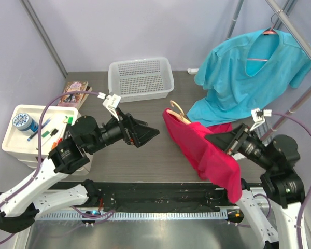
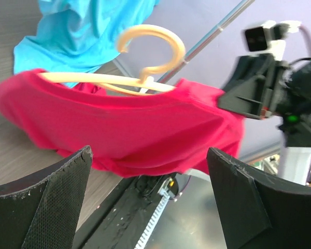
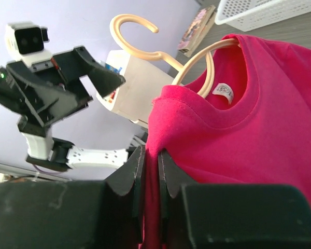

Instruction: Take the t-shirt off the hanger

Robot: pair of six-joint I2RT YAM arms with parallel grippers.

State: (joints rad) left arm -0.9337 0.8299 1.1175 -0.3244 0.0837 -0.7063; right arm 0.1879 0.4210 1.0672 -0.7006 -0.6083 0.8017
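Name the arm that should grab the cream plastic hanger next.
Left. The left end effector is open, empty and faces the cream plastic hanger, while the right end effector is shut on the red t-shirt near its collar.

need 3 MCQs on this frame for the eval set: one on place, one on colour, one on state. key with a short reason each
1. Where does the white basket sit?
A) at the far middle of the table
B) at the near edge, between the arm bases
C) on the floor

2. What colour is the t-shirt pinched by the right gripper?
A) blue
B) red
C) white

3. The left gripper is:
A) shut on the basket
B) open, holding nothing
C) shut on the t-shirt

Key:
1 A, the top view shows it beyond both arms.
2 B, red fabric sits between its jaws in the right wrist view.
3 B, its jaws stand wide apart, short of the shirt.
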